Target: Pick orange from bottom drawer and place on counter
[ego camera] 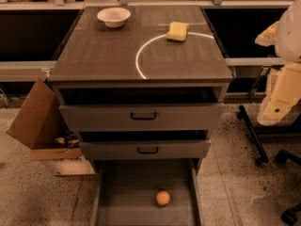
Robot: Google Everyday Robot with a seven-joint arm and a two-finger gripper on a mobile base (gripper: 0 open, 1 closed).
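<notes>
While the bottom drawer (131, 187) stands pulled open at 6 o'clock, the orange (162, 197) rests on its grey floor, a little right of the middle and clear of both side walls. Round as it is, the fruit shows no long axis and no direction of pointing. At 3 o'clock, the robot's pale arm (281, 91) hangs beside the cabinet; the jaws belong at its lower end (whether wide or narrow I cannot tell). From there the orange lies between 7 and 8 o'clock, well apart and lower. On the dark worktop (103, 55), a white bowl (114, 16) sits toward 11 o'clock and a yellow sponge (178, 31) toward 1 o'clock, on the white arc (141, 55). The two upper drawers (141, 117) stand slightly out.
</notes>
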